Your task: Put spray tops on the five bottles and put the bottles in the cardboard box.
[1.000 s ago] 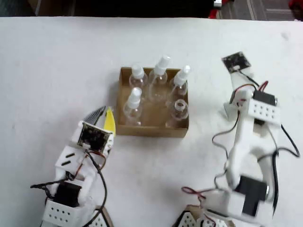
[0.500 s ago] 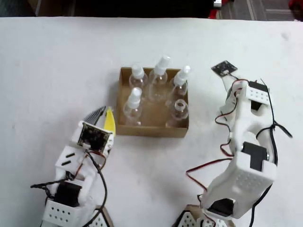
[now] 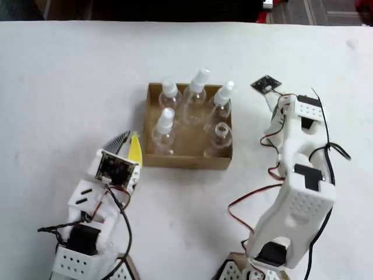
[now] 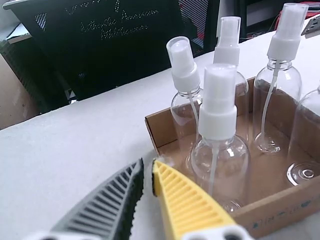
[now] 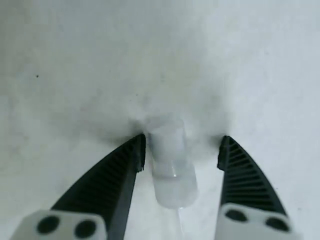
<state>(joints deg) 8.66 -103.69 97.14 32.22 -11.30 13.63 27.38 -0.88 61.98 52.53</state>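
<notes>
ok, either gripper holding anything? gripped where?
Nothing held. The right gripper is open astride the loose spray top on the table; the left gripper is shut, empty.

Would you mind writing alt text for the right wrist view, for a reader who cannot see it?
The right gripper, its two black fingers open, straddles a translucent spray top lying on the white table. The spray top sits much nearer one finger than the other.
</notes>
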